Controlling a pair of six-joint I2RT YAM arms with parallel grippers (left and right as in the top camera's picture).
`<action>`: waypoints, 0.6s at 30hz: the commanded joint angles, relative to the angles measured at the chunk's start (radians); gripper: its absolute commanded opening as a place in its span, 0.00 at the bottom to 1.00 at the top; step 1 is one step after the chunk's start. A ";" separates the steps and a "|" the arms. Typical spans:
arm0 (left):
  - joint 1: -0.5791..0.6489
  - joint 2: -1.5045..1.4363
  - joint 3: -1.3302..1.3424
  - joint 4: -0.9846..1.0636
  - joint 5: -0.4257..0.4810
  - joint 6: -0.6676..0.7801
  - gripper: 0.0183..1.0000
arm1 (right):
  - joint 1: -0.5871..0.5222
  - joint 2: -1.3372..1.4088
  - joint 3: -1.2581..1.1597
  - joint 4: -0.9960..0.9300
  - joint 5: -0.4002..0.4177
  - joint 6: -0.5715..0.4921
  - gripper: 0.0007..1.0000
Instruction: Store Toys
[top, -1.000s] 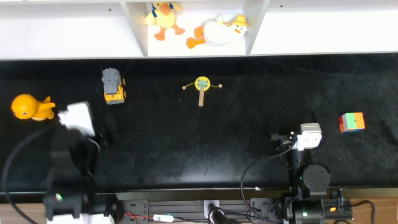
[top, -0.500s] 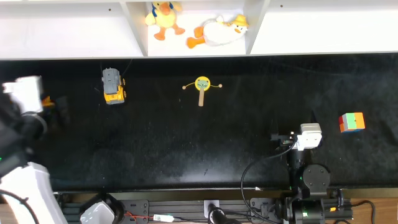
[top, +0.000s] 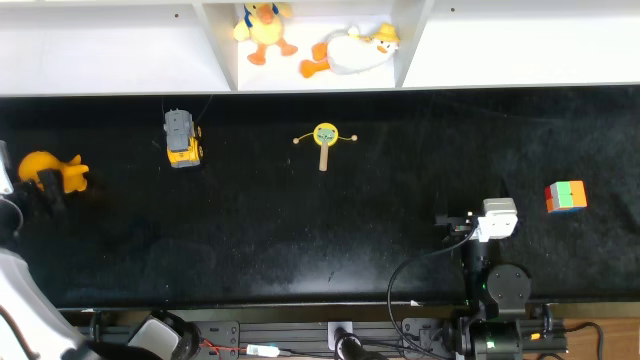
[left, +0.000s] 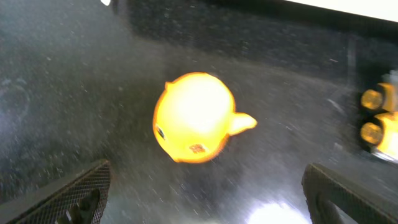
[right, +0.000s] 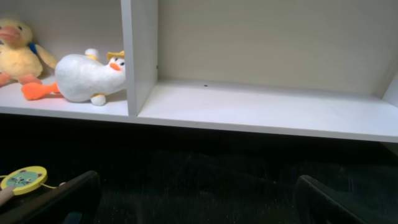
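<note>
Getting ready to grab: hovering over the orange toy (left: 196, 118) with the left claw (left: 205, 202) wide apart. Next, probably: go down, squeeze softly, carry it to the shelf (top: 520, 50).

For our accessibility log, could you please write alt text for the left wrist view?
A round orange toy lies untouched on the black table, just ahead of the open left gripper. A yellow toy truck stands nearby.
</note>
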 joint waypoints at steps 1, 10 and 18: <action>-0.014 0.080 0.026 0.079 -0.037 0.048 1.00 | -0.001 -0.006 -0.014 0.005 -0.007 0.008 1.00; -0.050 0.201 0.027 0.121 -0.036 0.149 1.00 | -0.001 -0.006 -0.014 0.005 -0.007 0.008 1.00; -0.056 0.237 0.027 0.159 -0.068 0.149 0.91 | -0.001 -0.006 -0.014 0.005 -0.008 0.008 1.00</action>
